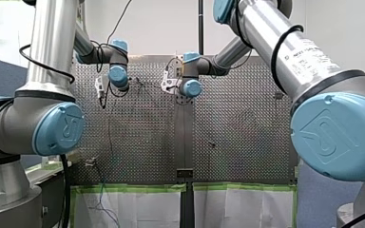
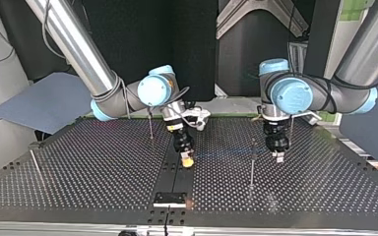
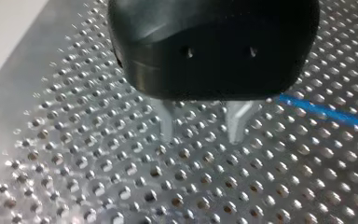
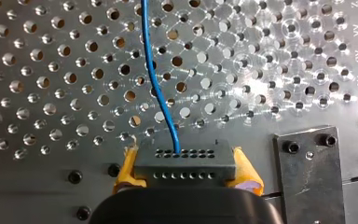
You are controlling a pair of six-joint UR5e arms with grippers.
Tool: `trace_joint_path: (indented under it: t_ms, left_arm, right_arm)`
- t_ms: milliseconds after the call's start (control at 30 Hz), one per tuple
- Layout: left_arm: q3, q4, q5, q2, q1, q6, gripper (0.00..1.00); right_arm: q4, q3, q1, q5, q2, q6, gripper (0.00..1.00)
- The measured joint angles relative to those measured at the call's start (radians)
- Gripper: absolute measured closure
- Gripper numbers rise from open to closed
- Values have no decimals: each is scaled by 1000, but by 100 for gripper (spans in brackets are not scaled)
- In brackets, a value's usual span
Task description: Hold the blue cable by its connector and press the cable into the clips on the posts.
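The right gripper [image 4: 186,170] is clamping the black connector [image 4: 185,161] between its yellow pads [image 4: 244,172], so you are holding the cable [image 4: 154,79] by its end. The cable is leaving the connector and running straight ahead of the jaws, low over the table [image 4: 37,93]; that line is its long axis. In the top view it is stretching from the right gripper across toward the left gripper [image 3: 200,128], passing the thin post [image 2: 252,162] standing between them. Whether it is caught on that post is too small to tell. The left gripper's jaws are standing apart with nothing in them, just above the table, and the cable is lying just beside them, not between. The left arm is nearer that post, so the press is likely falling to it.
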Motion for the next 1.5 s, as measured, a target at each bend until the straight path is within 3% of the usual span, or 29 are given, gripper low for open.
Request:
trace_joint_path:
  t_ms: [300, 533, 933, 1333, 1500]
  left_arm:
    - [0, -73, -38, 1, -2, 32, 0]
    - [0, -128, 7, 9, 1, -14, 0]
    - [0, -248, 105, 97, -7, -126, 0]
    - [-29, -352, 103, 178, -32, -136, 0]
    - [-33, -377, 124, 194, -51, -136, 0]
  right_arm:
    - [8, -1, -4, 2, -1, 3, 100]
    - [8, 0, -9, 4, -1, 13, 100]
    - [10, 0, -9, 5, -1, 17, 100]
    - [14, 0, -9, 5, -1, 18, 100]
    - [16, -1, -8, 6, -1, 18, 100]
